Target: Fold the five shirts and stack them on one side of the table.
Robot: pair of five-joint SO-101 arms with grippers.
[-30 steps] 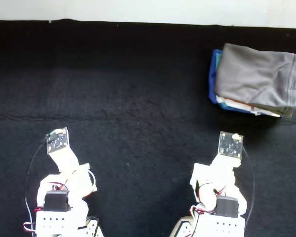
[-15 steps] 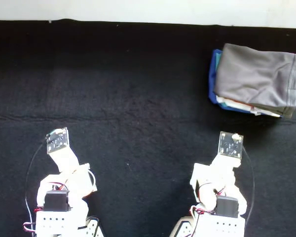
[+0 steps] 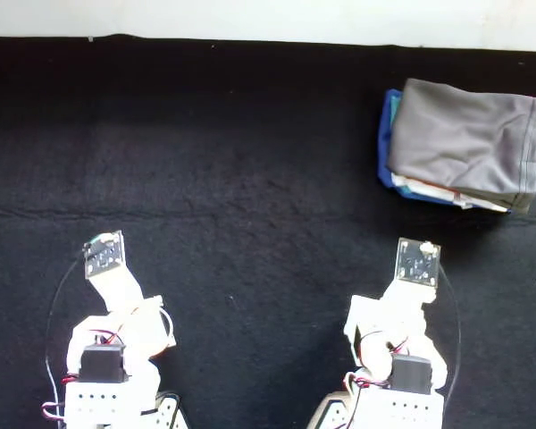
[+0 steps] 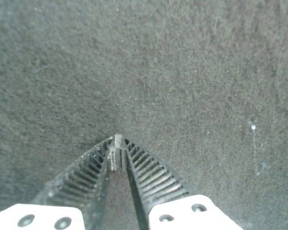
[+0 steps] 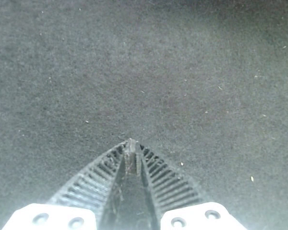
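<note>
A stack of folded shirts (image 3: 463,145) lies at the far right of the table, a grey shirt on top with blue, teal and white layers showing beneath its edges. Both arms are drawn back at the near edge, one at the left (image 3: 104,255) and one at the right (image 3: 417,262), far from the stack. My left gripper (image 4: 116,143) is shut with nothing in it, its tips meeting just above the black cloth. My right gripper (image 5: 130,145) is also shut and holds nothing, above bare cloth.
A black cloth (image 3: 232,161) covers the whole table. A pale wall strip (image 3: 250,18) runs along the far edge. A faint crease in the cloth (image 3: 205,214) crosses the table's middle from left to right.
</note>
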